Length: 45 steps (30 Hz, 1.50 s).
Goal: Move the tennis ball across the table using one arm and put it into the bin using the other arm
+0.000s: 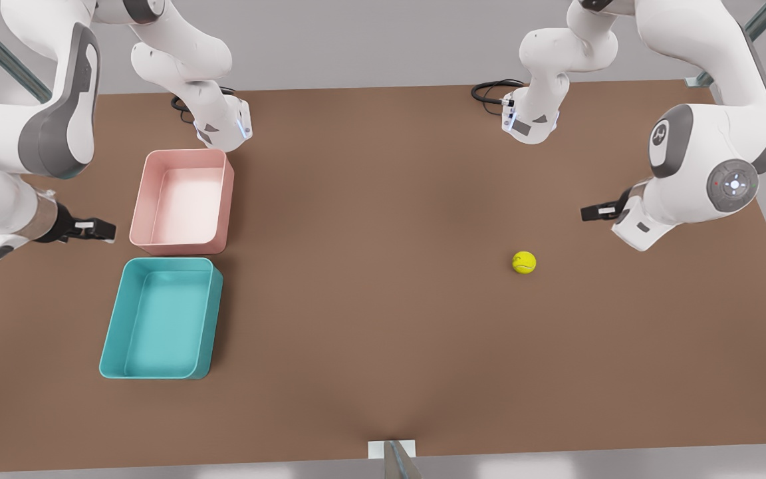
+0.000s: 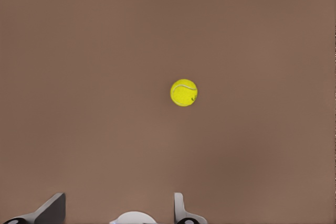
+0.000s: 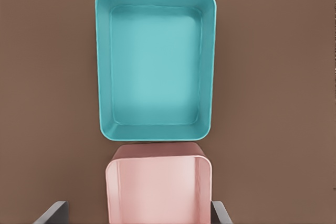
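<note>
One tennis ball (image 1: 524, 262) lies on the table (image 1: 370, 319), toward the front view's right. Two rectangular tubs sit toward the front view's left: one teal bin (image 1: 161, 319) nearer the camera and one pink tub (image 1: 183, 200) just beyond it. Two white robot arms reach in, one from each side, each carrying one two-finger gripper: the left gripper (image 1: 597, 212) on the front view's right and the right gripper (image 1: 94, 230) on the front view's left. Two black cable loops (image 1: 489, 91) rest at the far edge, one by each arm base.
</note>
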{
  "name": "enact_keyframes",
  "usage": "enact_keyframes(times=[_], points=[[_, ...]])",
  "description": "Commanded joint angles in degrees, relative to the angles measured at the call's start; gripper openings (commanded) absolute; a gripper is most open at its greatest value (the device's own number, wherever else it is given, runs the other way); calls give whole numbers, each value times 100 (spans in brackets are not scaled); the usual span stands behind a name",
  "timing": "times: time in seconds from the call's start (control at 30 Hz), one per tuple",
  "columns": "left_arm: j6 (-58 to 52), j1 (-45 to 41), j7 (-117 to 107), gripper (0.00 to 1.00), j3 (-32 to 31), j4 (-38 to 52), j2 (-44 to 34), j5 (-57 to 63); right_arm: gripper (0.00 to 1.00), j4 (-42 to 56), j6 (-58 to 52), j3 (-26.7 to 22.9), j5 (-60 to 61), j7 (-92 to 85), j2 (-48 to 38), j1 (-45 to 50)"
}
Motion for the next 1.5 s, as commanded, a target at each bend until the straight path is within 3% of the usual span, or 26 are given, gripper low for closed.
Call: enact_keyframes(times=[0.0, 0.03, 0.07, 0.1, 0.17, 0.2, 0.3, 0.33, 0.4, 0.47, 0.63, 0.8, 0.87, 0.97, 1.47], points=[[215, 1, 53, 100, -1, 3, 2, -32, 100, 4, 237, -2, -100, -271, 19, 1], [250, 10, 62, 100, -1, 3, 3, -32, 100, 39, 228, -11, -109, -271, 54, 10], [302, 10, 184, 67, -1, -15, 64, -32, 100, 74, 202, -37, -91, -289, 142, 36], [364, 10, 588, 21, 8, -67, 161, -14, 100, 21, 184, -37, -83, -210, 247, 80], [2130, 115, 2061, 21, 78, -1139, 204, -445, 100, 13, 202, -11, -12, -166, 256, 150], [2674, 142, 4618, 21, 140, -1368, 310, -349, 100, 13, 202, -11, -21, -175, 247, 151], [4731, 142, 9237, 21, 140, -2431, 486, 258, 100, 294, 176, -55, -30, -175, 300, 150], [5338, 168, 9553, 21, 140, -2687, 635, 284, 100, 294, 0, -37, -109, -227, 300, 203], [5435, 274, 10151, 21, 140, -2696, 1083, 355, 100, 347, -27, -29, -65, -324, 317, 212], [6050, 274, 10213, 21, 140, -3188, 1040, 363, 100, 329, -264, -11, -65, -368, 309, 238], [5848, 256, 11083, 21, 96, -3320, 1040, 434, 100, 294, -317, -11, -39, -359, 300, 247], [5295, 151, 8333, 21, -45, -3416, 1031, 451, 100, 294, -317, -11, 5, -421, 309, 247], [4741, 151, 8306, 21, -45, -3408, 934, 451, 100, 268, -396, -11, 5, -438, 291, 247], [5452, 124, 8708, 21, -45, -3513, 1057, 935, 100, 268, -396, -11, 5, -438, 300, 247], [5647, 10, 9413, 21, -80, -3935, 1286, 944, 100, 303, -396, -11, 23, -447, 335, 247]])
